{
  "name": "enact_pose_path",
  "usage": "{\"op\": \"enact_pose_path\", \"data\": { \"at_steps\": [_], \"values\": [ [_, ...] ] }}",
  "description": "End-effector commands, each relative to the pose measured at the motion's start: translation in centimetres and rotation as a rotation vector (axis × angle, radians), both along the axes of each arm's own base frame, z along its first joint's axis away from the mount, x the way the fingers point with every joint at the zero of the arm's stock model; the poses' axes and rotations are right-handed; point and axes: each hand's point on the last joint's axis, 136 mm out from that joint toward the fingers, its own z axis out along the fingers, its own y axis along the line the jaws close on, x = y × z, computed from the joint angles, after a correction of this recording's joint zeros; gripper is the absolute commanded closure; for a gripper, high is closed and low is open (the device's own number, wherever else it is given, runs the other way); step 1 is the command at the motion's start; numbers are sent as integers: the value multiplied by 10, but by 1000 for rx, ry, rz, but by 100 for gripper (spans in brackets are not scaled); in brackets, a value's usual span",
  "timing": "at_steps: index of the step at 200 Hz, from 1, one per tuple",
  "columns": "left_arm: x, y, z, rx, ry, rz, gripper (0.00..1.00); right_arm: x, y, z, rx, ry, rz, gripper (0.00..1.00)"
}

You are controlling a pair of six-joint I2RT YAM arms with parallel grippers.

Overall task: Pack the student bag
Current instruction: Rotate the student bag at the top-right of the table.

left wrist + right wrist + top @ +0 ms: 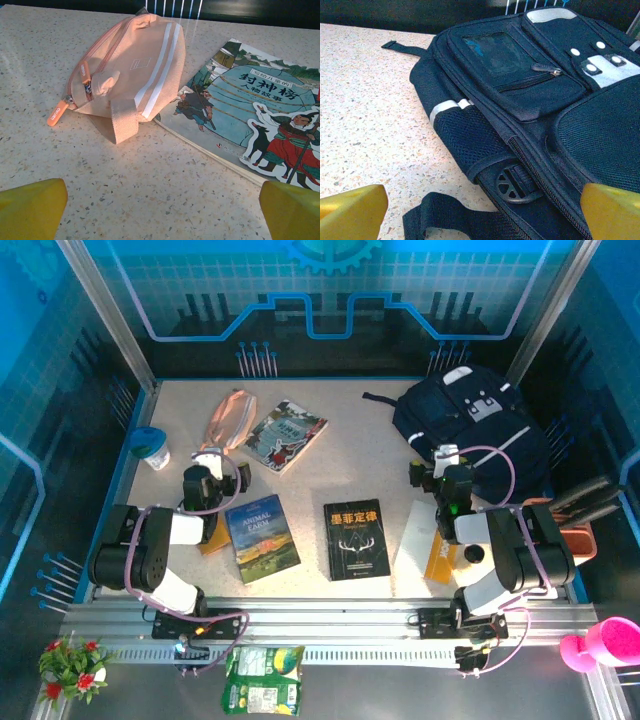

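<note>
At the far right corner of the desk (370, 455) lies the student bag (480, 425), a dark navy backpack flat on its back with its front pockets facing up and a thin white stripe across it. One dark strap (380, 398) trails from it toward the left.

The right jaws stand wide open and hold nothing. They hang just beside the bag's near left side, and I cannot tell whether they touch it. From the right wrist, the bag (520, 85) is close ahead. Its mesh side pocket (470, 137) and a round buckle (517, 185) lie between the two yellow fingertips (350, 210), and a loose strap (450, 217) lies on the desk below them.

The left jaws are also spread fully and are empty. They sit toward the left side of the desk, facing the far edge. Ahead of their yellow fingertips (30, 207) lies a pink pencil pouch (135, 70) with white stripes, its zip closed and its orange pull (57, 114) resting on the desk. The pouch's right side meets the corner of an illustrated book (250, 110) with a Chinese title. From above, the pouch (232, 418) and that book (286, 434) lie side by side near the far edge, left of centre.

Toward the near edge lie two more books, one with a landscape cover (262, 537) and one black (356, 538), close together but apart. A pale book (422, 545) lies partly under the right arm (500, 550). A small cup with a blue lid (153, 447) stands at the left edge.
</note>
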Motion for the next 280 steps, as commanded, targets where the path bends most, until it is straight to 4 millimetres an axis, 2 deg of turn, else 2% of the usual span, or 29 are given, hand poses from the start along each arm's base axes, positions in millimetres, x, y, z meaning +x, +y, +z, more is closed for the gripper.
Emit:
{"op": "enact_pose_path", "data": {
  "at_steps": [1, 168, 190, 236, 256, 280],
  "values": [
    [8, -4, 11, 16, -42, -25, 1, 2, 1, 5, 1, -29, -8, 0],
    [8, -2, 11, 12, -42, -16, 1, 2, 1, 4, 13, -23, 0, 0],
    [6, 3, 13, 16, -49, 15, 1, 2, 4, 10, 0, -15, 8, 0],
    [-2, 20, 55, 16, -53, 119, 1, 4, 30, 50, -104, 32, 55, 0],
    [-5, 25, 81, 1, -95, 156, 1, 7, 46, 61, -52, 93, 48, 0],
    [-10, 27, 104, -111, -74, 210, 1, 6, 58, 62, 56, 256, 12, 0]
  ]
}}
